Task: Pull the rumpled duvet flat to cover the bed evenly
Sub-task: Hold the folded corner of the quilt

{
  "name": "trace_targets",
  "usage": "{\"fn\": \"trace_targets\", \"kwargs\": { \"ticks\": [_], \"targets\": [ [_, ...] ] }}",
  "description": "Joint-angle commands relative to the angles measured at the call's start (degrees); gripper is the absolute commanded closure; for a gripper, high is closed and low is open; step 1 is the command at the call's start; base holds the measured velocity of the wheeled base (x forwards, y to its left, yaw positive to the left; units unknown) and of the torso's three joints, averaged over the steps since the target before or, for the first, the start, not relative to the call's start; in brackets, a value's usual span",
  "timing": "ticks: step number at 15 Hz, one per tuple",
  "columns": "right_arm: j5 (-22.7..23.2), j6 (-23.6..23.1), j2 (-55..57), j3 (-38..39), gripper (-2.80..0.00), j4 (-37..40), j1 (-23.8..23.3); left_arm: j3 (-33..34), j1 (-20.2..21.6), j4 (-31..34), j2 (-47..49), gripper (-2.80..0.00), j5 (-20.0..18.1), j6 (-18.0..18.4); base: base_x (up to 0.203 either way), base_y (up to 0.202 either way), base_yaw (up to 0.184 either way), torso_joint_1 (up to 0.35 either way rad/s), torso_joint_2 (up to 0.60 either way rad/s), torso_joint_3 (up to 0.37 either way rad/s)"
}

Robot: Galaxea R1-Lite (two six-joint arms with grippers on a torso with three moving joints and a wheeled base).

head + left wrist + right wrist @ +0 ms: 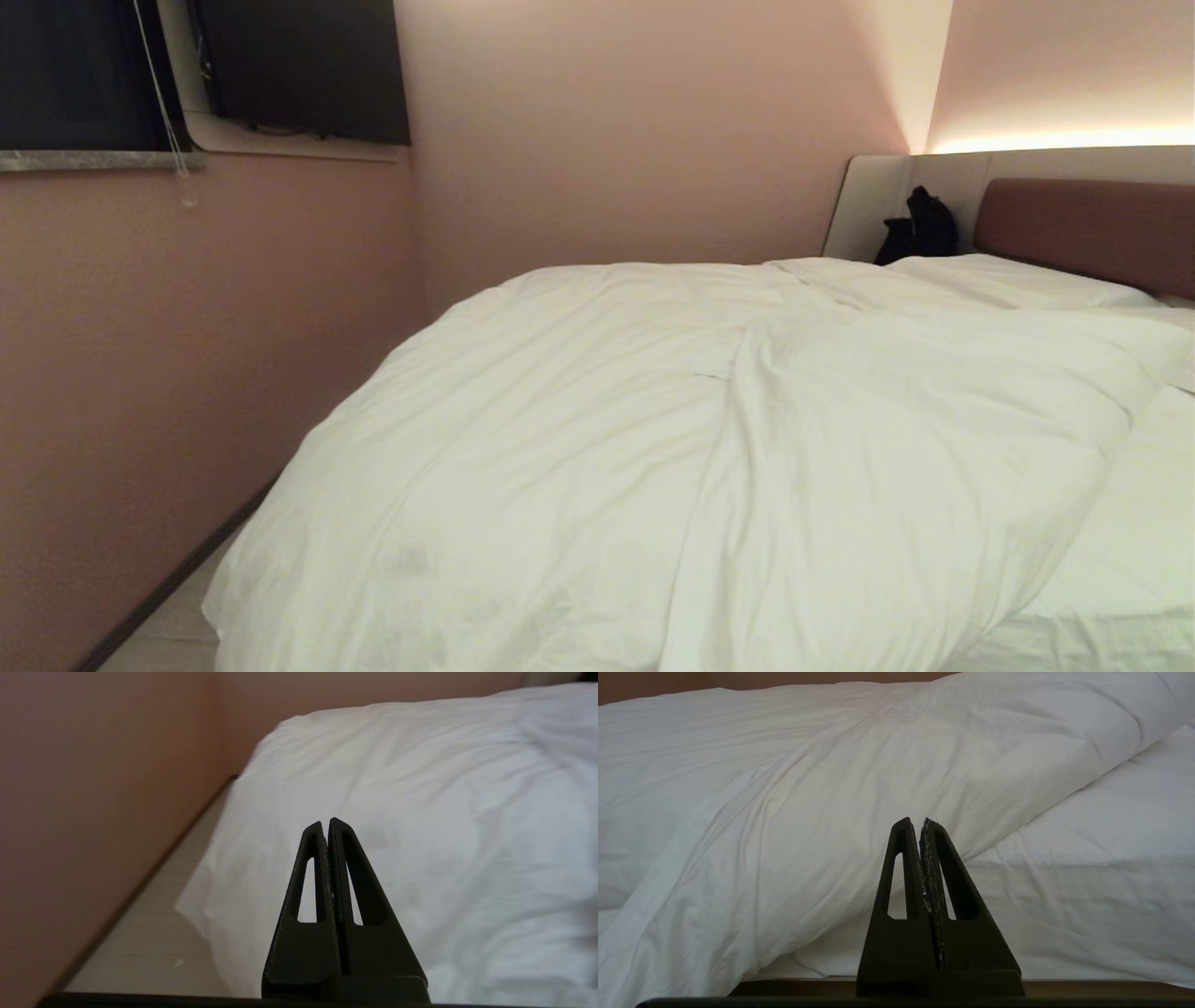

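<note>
The white puffy duvet (672,448) lies rumpled over the left and middle of the bed (1134,560), its right edge folded back in a diagonal so bare sheet shows at the right. It hangs over the bed's left side toward the floor. Neither arm shows in the head view. My left gripper (326,823) is shut with nothing in it, pointing at the duvet (420,812) near its hanging left corner, apart from it. My right gripper (915,821) is shut and holds nothing, facing the duvet's folded edge (831,812) and the sheeted mattress side (1087,896).
A pink wall (168,373) runs close along the bed's left, leaving a narrow strip of floor (149,942). A pillow (1018,280) lies by the brownish-red headboard (1092,229). A black bag (920,229) sits in the far corner. A dark window (75,75) and screen (308,65) hang on the left wall.
</note>
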Motion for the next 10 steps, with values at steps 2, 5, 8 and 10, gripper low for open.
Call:
{"fn": "trace_targets", "kwargs": {
  "ticks": [2,5,8,10],
  "targets": [
    [0.02,-0.02,-0.02,0.01,0.00,0.00,0.00,4.50,0.02,-5.82,-0.13,0.00,1.91,2.04,0.000,0.000,0.000,0.000,0.00,0.000],
    [0.02,-0.02,-0.02,0.01,0.00,0.00,0.00,4.50,0.02,-5.03,-0.13,0.00,1.47,1.51,0.000,0.000,0.000,0.000,0.00,0.000],
    [0.02,-0.02,-0.02,0.01,0.00,0.00,0.00,4.50,0.02,-4.74,-0.13,0.00,1.27,1.57,0.000,0.000,0.000,0.000,0.00,0.000],
    [0.02,-0.02,-0.02,0.01,0.00,0.00,0.00,4.50,0.02,-2.36,-0.10,0.00,0.29,0.86,0.000,0.000,0.000,0.000,0.00,0.000]
  ]
}}
